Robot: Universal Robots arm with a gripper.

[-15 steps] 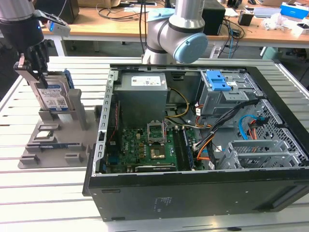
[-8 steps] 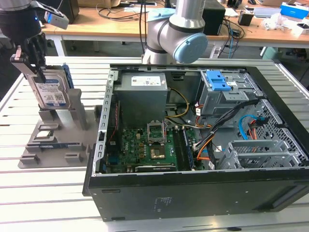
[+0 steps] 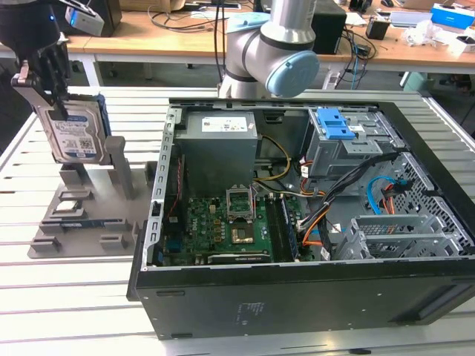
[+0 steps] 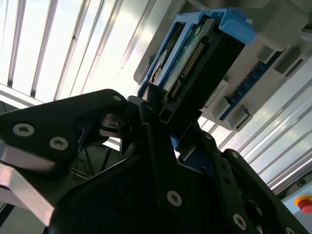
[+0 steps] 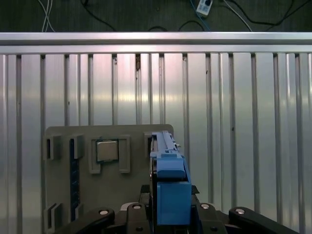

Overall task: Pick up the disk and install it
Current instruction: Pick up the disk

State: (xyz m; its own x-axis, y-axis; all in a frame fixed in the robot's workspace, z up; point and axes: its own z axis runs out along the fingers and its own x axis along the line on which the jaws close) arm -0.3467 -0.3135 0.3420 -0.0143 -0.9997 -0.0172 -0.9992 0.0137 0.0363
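A: Where is the flat silver metal disk (image 3: 78,133) with the printed label and blue plastic frame?

B: Upright at the exterior view's left, over the grey plastic fixture (image 3: 89,222) on the slatted metal worktop (image 3: 74,311), well apart from the open black computer case (image 3: 297,297).

A: And the black pincer (image 3: 58,104)?

B: Clamped on the disk's upper edge. I cannot tell if the lower edge touches the fixture. A small square silver chip (image 5: 107,150) sits in a fixture pocket nearby.
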